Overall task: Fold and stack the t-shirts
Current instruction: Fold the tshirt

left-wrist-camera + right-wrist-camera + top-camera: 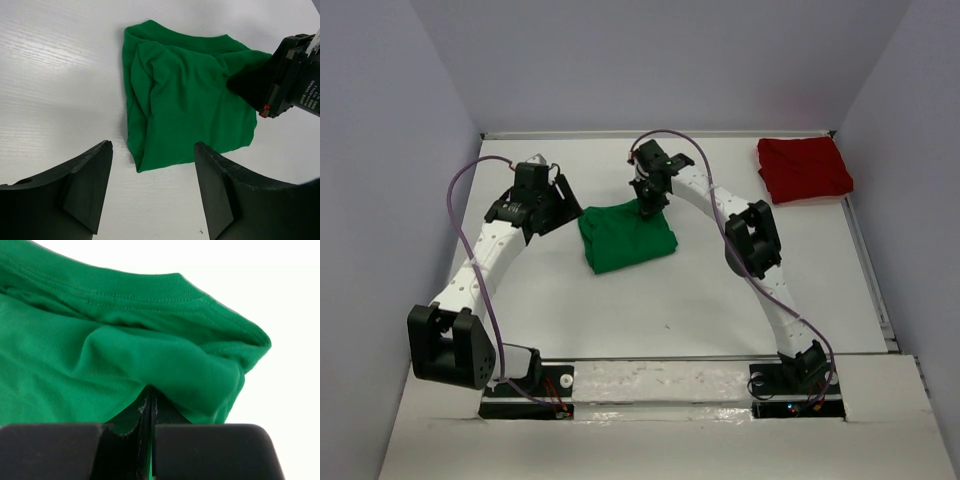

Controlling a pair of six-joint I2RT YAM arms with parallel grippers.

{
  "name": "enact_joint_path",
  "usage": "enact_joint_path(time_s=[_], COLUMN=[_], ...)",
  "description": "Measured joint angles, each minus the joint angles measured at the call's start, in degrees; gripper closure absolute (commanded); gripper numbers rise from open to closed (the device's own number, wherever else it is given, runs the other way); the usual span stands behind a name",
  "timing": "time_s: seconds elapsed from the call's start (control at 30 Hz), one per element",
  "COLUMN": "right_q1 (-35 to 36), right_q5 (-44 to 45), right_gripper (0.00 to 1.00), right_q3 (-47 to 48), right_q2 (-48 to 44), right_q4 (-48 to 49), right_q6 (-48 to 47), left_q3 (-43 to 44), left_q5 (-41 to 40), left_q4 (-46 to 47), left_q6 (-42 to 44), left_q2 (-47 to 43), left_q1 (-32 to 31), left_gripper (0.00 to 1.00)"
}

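The green shirt [627,238] is lying folded into a nearly square bundle around the middle of the table [620,320], a little toward the far edge. Its slightly longer axis is running left to right, with the right end tilting toward the far edge. The right gripper [648,208] is coming down on the bundle's far edge, and the wrist view shows its fingers [200,450] pressing together on a bunched fold of green cloth [125,355] just below a ribbed hem. The left gripper [152,190] is hovering just beside the bundle's left edge with its fingers spread wide and holding nothing. The red shirt [804,168] is resting folded in the far right corner, well apart from the green one, its long axis lying roughly left to right.
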Motion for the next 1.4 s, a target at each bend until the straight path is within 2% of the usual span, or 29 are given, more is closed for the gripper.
enact_joint_path(time_s=[0.47,0.77,0.97,1.3,1.33,1.4], right_q1=[0.0,-0.79,-3.17,-4.81,-4.81,-4.76], right_q5=[3.37,3.96,1.68,-1.62,-1.62,-1.38], right_gripper=[1.0,1.0,1.0,1.0,0.91,0.84], right_q3=[0.94,7.48,9.64,8.85,7.91,5.7], right_q2=[-2.56,0.04,6.19,6.47,6.01,4.61], right_q4=[-1.36,-1.95,-0.74,1.73,2.12,3.06], right_q6=[-1.03,-1.81,-1.75,-1.9,-1.92,-1.97], left_q3=[0.02,0.02,0.02,0.02,0.02,0.02], left_q5=[0.83,0.61,0.59,-0.07,-0.22,-0.52], left_q4=[1.68,1.66,1.68,1.49,1.49,1.46], left_q6=[-0.22,-0.33,-0.7,-1.05,-1.09,-1.16], left_q2=[5.07,5.07,5.18,5.25,5.25,5.25], left_q1=[-3.76,-4.87,-7.37,-8.98,-9.01,-9.25], left_gripper=[0.25,0.25,0.25,0.25,0.25,0.25])
